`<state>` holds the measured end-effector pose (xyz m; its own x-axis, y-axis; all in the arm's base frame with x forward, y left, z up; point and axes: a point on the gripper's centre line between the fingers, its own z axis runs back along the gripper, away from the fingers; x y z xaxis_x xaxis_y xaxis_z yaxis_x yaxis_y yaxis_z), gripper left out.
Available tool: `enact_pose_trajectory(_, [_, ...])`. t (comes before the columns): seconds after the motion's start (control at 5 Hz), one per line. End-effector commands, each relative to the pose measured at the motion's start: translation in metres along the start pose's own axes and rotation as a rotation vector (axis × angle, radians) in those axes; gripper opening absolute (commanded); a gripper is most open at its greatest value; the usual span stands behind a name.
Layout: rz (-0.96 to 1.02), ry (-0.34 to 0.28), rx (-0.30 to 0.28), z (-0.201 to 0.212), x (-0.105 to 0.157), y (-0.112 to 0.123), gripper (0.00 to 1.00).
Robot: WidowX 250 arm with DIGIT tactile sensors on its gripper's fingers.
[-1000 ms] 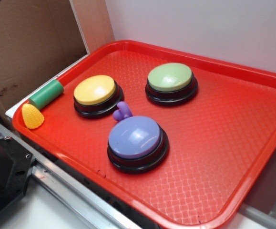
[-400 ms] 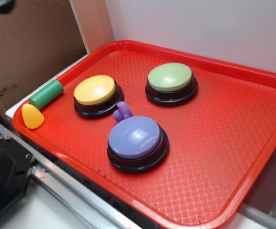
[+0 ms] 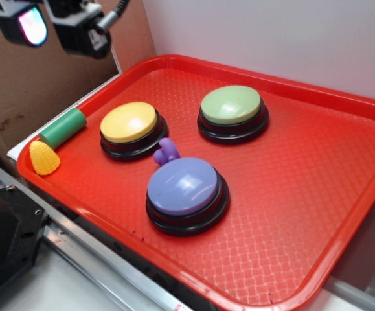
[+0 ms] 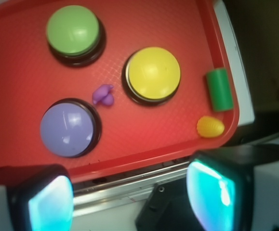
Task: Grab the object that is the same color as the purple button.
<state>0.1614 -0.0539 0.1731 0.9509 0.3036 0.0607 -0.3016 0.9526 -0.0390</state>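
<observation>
Gripper (image 4: 129, 192) up high over the near-left corner of the red tray (image 3: 342, 194), jaws spread wide and holding nothing, its two glowing pads (image 4: 50, 202) framing the bottom of the wrist view. Below it, the little purple toy (image 3: 166, 151) sits on the tray, wedged between three domes: the purple button (image 3: 186, 189) touching it on the near side, the yellow button (image 3: 131, 127) just beside it, the green button (image 3: 232, 109) farther off. A green cylinder (image 3: 63, 127) and a yellow corn toy (image 3: 43, 158) lie at the left rim, well clear.
</observation>
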Motion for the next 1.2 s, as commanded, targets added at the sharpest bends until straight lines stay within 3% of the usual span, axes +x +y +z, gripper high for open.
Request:
enact_pose_trajectory(0.0, [0.261, -0.069, -0.070, -0.045, 0.039, -0.012, 1.00])
enact_pose_trajectory(0.4, [0.389, -0.050, -0.073, -0.094, 0.062, -0.027, 1.00])
enact_pose_trajectory(0.6, [0.408, 0.008, -0.137, -0.116, 0.061, -0.032, 1.00])
enact_pose_trajectory(1.0, [0.444, 0.047, -0.104, -0.141, 0.052, -0.030, 1.00])
